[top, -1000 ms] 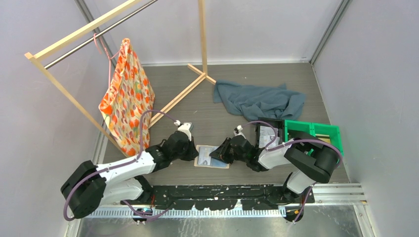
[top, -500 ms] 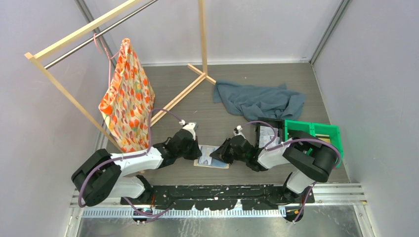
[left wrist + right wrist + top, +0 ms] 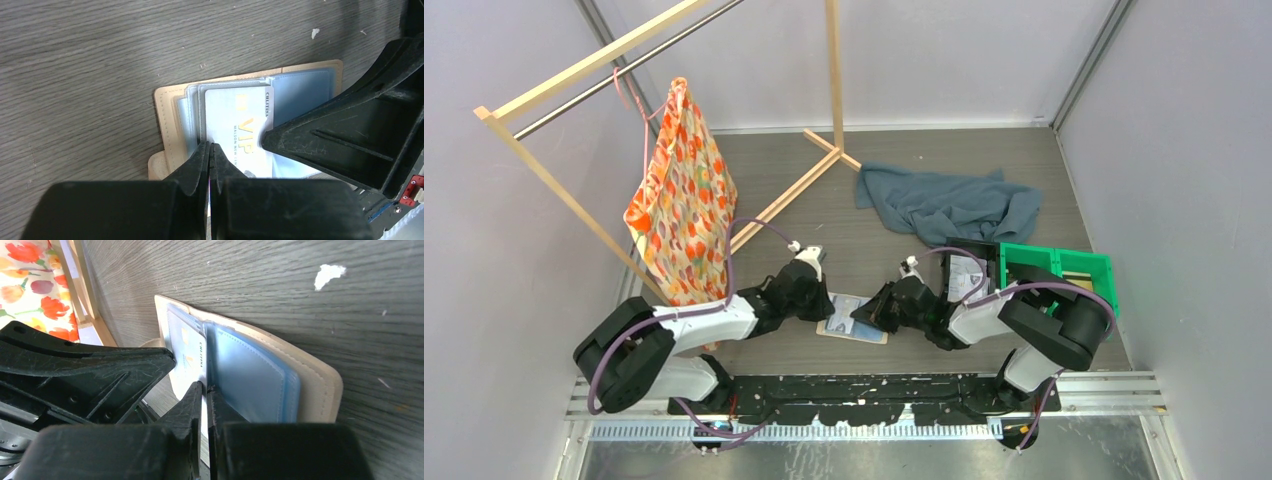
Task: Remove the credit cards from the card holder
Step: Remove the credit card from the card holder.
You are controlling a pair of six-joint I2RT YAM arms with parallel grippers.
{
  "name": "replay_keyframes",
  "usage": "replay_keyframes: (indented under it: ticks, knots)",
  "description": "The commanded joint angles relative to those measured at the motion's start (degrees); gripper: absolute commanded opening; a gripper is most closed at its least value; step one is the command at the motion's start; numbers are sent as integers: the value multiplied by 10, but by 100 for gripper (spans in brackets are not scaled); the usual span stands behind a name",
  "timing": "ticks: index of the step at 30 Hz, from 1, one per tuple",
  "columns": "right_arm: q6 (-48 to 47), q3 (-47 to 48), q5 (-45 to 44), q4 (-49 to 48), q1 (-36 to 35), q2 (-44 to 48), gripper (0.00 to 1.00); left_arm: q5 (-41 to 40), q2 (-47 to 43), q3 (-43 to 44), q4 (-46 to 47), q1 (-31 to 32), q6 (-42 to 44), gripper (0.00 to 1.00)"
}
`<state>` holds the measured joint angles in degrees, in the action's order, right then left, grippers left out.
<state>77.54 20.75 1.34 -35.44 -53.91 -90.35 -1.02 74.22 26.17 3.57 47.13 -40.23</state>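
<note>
Overhead, shows tan card holder open near worktop's near edge. From left wrist: left gripper clenched empty, pressing holder, likely pinning it. From right wrist: right gripper pinching pale credit card's edge, apparently to extract.

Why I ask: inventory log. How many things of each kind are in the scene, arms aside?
card holder: 1
credit card showing: 1
blue-grey cloth: 1
flowered bag: 1
wooden rack: 1
green bin: 1
black tray: 1
Total: 7

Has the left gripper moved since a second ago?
Yes. The left gripper has edged right, away from the orange bag, toward the card holder.
</note>
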Motion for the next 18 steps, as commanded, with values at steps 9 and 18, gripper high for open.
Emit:
replay_keyframes:
  ticks: [9,18]
  knots:
    - [9,-51,-33,-38,-3,45,1,-13,42,-10,-22,4,-6,0]
    - [9,-76,-38,-38,1,71,1,-20,41,-11,-31,4,-3,1]
